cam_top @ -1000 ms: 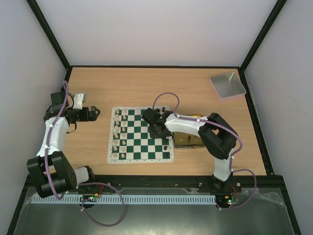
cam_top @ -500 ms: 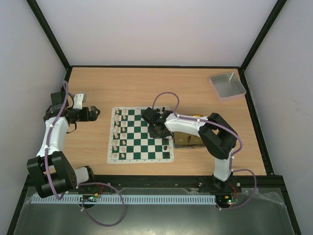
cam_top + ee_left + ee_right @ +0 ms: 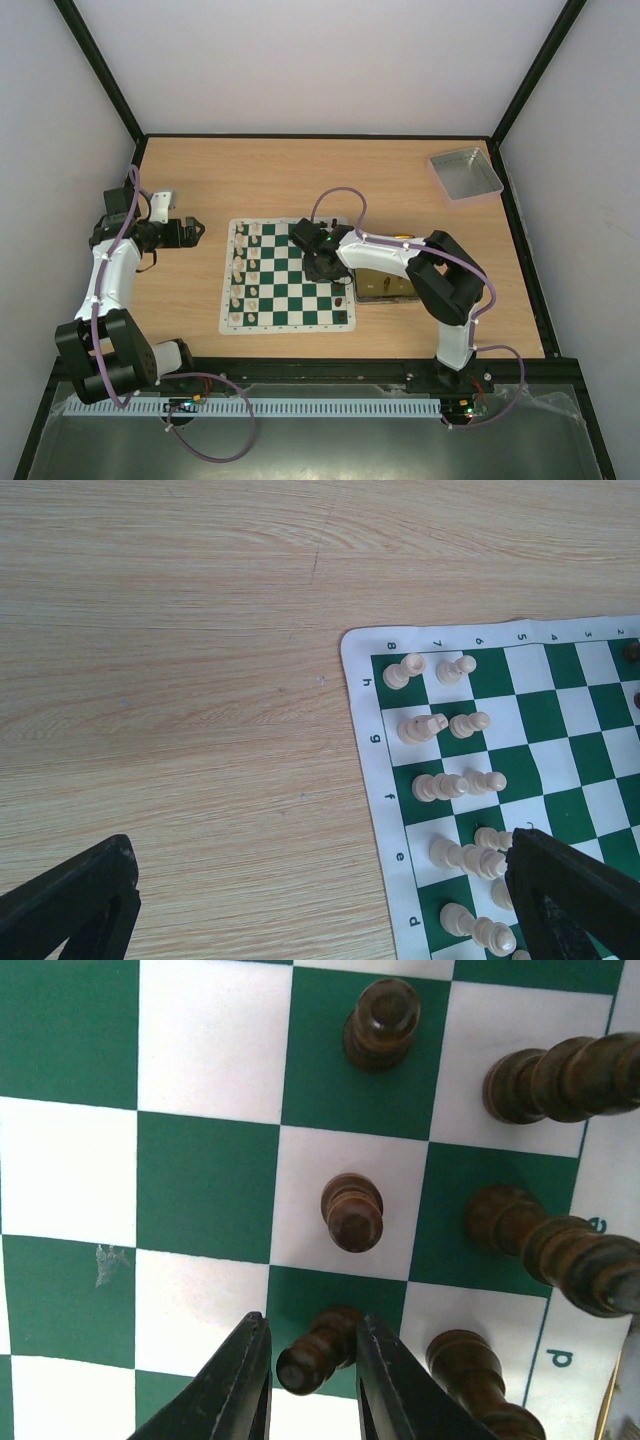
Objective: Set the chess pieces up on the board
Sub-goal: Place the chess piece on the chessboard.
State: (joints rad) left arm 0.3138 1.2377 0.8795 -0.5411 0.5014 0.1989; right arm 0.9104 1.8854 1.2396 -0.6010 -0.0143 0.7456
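Observation:
The green and white board [image 3: 290, 319] lies mid-table. Cream-white pieces [image 3: 243, 270] stand in two columns along its left side and also show in the left wrist view [image 3: 440, 785]. Dark brown pieces [image 3: 535, 1245] stand along the right side. My right gripper [image 3: 322, 262] hangs low over the board's right half. Its jaws straddle a dark pawn [image 3: 320, 1350] on a green square. The right finger [image 3: 395, 1380] touches the pawn and a narrow gap shows at the left finger [image 3: 235, 1385]. My left gripper [image 3: 196, 230] is open and empty over bare table left of the board [image 3: 372, 810].
A shiny gold tray [image 3: 385, 285] lies against the board's right edge under the right arm. A grey metal tray [image 3: 465, 172] sits at the back right corner. More dark pawns [image 3: 352, 1212] stand close ahead of the right jaws.

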